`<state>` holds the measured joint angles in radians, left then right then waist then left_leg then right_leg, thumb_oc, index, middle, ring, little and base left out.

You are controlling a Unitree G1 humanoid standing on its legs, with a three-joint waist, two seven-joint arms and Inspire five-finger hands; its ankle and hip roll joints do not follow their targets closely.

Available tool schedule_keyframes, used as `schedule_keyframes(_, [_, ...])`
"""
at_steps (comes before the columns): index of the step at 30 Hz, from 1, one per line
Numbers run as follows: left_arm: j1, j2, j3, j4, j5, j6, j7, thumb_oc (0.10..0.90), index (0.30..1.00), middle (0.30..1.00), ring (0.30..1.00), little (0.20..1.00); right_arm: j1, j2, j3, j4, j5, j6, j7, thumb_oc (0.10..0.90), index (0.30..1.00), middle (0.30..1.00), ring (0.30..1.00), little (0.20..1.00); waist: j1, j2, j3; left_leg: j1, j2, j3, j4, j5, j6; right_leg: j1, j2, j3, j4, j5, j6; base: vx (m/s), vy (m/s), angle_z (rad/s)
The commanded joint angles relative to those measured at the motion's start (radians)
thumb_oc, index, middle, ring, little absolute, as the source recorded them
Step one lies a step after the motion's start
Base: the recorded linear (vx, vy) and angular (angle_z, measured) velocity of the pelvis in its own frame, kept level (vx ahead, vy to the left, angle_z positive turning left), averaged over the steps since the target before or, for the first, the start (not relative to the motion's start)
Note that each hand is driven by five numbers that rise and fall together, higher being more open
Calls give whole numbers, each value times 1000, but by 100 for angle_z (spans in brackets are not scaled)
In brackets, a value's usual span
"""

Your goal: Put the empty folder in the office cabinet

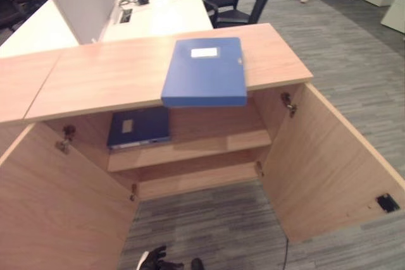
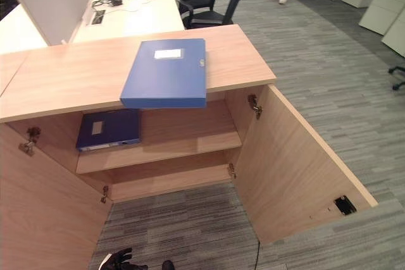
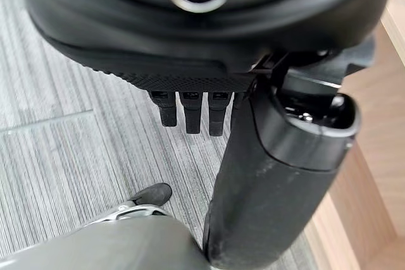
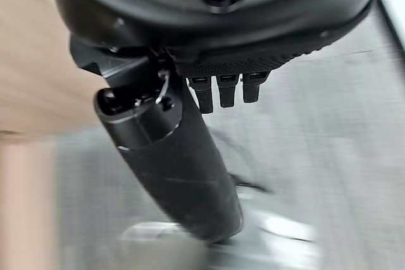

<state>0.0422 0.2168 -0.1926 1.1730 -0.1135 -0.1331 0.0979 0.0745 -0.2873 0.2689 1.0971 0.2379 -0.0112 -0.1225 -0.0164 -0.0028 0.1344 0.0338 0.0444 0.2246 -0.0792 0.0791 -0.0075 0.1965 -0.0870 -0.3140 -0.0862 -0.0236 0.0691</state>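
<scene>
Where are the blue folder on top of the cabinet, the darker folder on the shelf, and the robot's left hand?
blue folder [image 1: 205,71], left eye view, middle of its cover.
dark folder [image 1: 139,126], left eye view, its top face.
left hand [image 3: 190,109], left wrist view, a finger.

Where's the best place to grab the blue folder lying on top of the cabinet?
Probably the blue folder's near edge. It lies flat on the cabinet top, that edge jutting past the front over the open shelf, so fingers could slip underneath and the thumb press on top, coming from the front.
</scene>
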Motion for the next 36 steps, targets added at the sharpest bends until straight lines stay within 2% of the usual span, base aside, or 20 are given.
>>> schedule_keyframes(1, [-70, 48, -34, 24, 13, -22, 4, 800, 900, 900, 900, 900, -164, 48, -12, -96, 50, -97, 3, 800, 900, 900, 900, 900, 38, -30, 19, -14, 60, -2, 71, -63, -72, 13, -56, -1, 15, -43, 77, 16, 52, 15])
schedule_keyframes(6, [-79, 69, -40, 14, 24, -27, 7, 800, 900, 900, 900, 900, -218, 55, 16, -168, 60, -114, 1, 800, 900, 900, 900, 900, 79, -50, 18, -31, 42, -29, 64, -71, -54, -14, -77, -15, 94, -52, 88, 13, 60, 18])
schedule_keyframes(8, [-94, 82, -41, -1, 20, -29, 10, 800, 900, 900, 900, 900, -237, 59, 17, -193, 68, -118, 0, 800, 900, 900, 900, 900, 96, -58, 29, -45, 33, -47, 78, -82, -42, -57, -99, -25, 183, -57, 102, -15, 67, 31])
schedule_keyframes(10, [-101, 96, -42, -15, 23, -31, 9, 800, 900, 900, 900, 900, -239, 66, 16, -213, 74, -121, -5, 800, 900, 900, 900, 900, 102, -63, 40, -44, 24, -65, 83, -93, -27, -110, -124, -22, 303, -32, 131, 31, 96, 38])
schedule_keyframes(11, [-100, 100, -41, -21, 24, -31, 9, 800, 900, 900, 900, 900, -240, 69, 13, -215, 80, -120, -5, 800, 900, 900, 900, 900, 98, -62, 48, -37, 18, -72, 79, -97, -18, -144, -139, -12, 370, 3, 149, 75, 138, 70])
schedule_keyframes(12, [-101, 110, -42, -25, 29, -33, 14, 800, 900, 900, 900, 900, -248, 78, 7, -213, 93, -121, -8, 800, 900, 900, 900, 900, 88, -43, 73, -20, 22, -91, 70, -101, -2, -207, -140, 25, 499, 67, 180, 54, 107, 70])
schedule_keyframes(13, [-102, 110, -42, -25, 29, -33, 14, 800, 900, 900, 900, 900, -249, 78, 7, -213, 93, -122, -8, 800, 900, 900, 900, 900, 89, -43, 73, -19, 21, -90, 69, -101, -2, -210, -141, 27, 504, 65, 181, 76, 80, 65])
schedule_keyframes(15, [-98, 113, -40, -20, 32, -34, 14, 800, 900, 900, 900, 900, -243, 89, 0, -207, 110, -125, -9, 800, 900, 900, 900, 900, 84, -25, 79, 13, 30, -113, 42, -105, -1, -262, -133, 62, 550, 55, 179, 139, 50, 46])
schedule_keyframes(18, [-97, 111, -36, -17, 19, -42, 19, 800, 900, 900, 900, 900, -234, 79, -15, -201, 141, -131, -12, 800, 900, 900, 900, 900, 64, -16, 81, 58, 19, -156, 13, -116, -13, -291, -115, 83, 442, 3, 134, 237, 8, 26])
schedule_keyframes(19, [-98, 111, -38, -14, 16, -45, 21, 800, 900, 900, 900, 900, -228, 71, -19, -202, 149, -134, -15, 800, 900, 900, 900, 900, 56, -19, 84, 70, 10, -169, 10, -123, -17, -300, -109, 88, 365, 3, 122, 271, -79, 49])
schedule_keyframes(22, [-114, 108, -45, 6, 12, -48, 24, 800, 900, 900, 900, 900, -228, 55, -44, -176, 171, -137, -29, 800, 900, 900, 900, 900, 20, -17, 92, 112, 0, -220, 0, -159, -37, -343, -102, 105, 160, 65, 126, 295, -124, 46])
schedule_keyframes(24, [-126, 102, -46, 16, 15, -50, 23, 800, 900, 900, 900, 900, -227, 47, -64, -149, 176, -132, -30, 800, 900, 900, 900, 900, -4, -6, 95, 145, 13, -255, -6, -186, -49, -375, -103, 116, 108, 110, 144, 289, -119, 69])
schedule_keyframes(25, [-128, 104, -52, 20, 27, -53, 19, 800, 900, 900, 900, 900, -215, 43, -70, -140, 176, -130, -24, 800, 900, 900, 900, 900, -11, -11, 89, 156, 8, -272, -5, -201, -53, -359, -106, 120, 72, 113, 145, 247, -95, 94])
schedule_keyframes(27, [-118, 100, -44, 22, 33, -57, 18, 800, 900, 900, 900, 900, -195, 37, -75, -124, 175, -130, -15, 800, 900, 900, 900, 900, -20, -11, 74, 175, 9, -282, -3, -213, -58, -340, -108, 124, 71, 130, 131, 311, -181, 94])
schedule_keyframes(28, [-107, 91, -32, 26, 25, -57, 23, 800, 900, 900, 900, 900, -169, 18, -84, -109, 169, -129, -11, 800, 900, 900, 900, 900, -30, 2, 55, 181, 32, -297, 21, -219, -76, -307, -95, 115, 65, 128, 115, 327, -233, 74])
schedule_keyframes(30, [-104, 85, -31, 26, 20, -57, 24, 800, 900, 900, 900, 900, -163, 12, -85, -102, 167, -130, -9, 800, 900, 900, 900, 900, -35, 9, 49, 176, 41, -301, 37, -221, -86, -291, -89, 103, 59, 121, 108, 225, -203, 48])
schedule_keyframes(32, [-101, 77, -35, 23, 16, -57, 23, 800, 900, 900, 900, 900, -154, -2, -85, -96, 159, -129, -6, 800, 900, 900, 900, 900, -39, 26, 44, 152, 66, -308, 103, -185, -120, -248, -69, 83, 46, 88, 85, 173, -174, 28])
schedule_keyframes(33, [-101, 77, -36, 23, 16, -57, 23, 800, 900, 900, 900, 900, -153, -2, -85, -97, 159, -129, -6, 800, 900, 900, 900, 900, -40, 27, 44, 151, 67, -310, 104, -186, -121, -247, -68, 81, 45, 88, 84, 99, -86, 20])
schedule_keyframes(35, [-101, 71, -35, 14, 8, -55, 23, 800, 900, 900, 900, 900, -149, -12, -92, -89, 162, -129, -6, 800, 900, 900, 900, 900, -41, 36, 51, 123, 73, -321, 175, -140, -144, -217, -51, 84, 34, 64, 64, 107, -133, 15])
schedule_keyframes(36, [-107, 55, -41, 8, -14, -53, 26, 800, 900, 900, 900, 900, -158, -23, -114, -56, 187, -132, -13, 800, 900, 900, 900, 900, -33, 24, 80, 38, 21, -381, 355, -68, -160, -190, -44, 108, 29, 49, 38, 81, -145, 5])
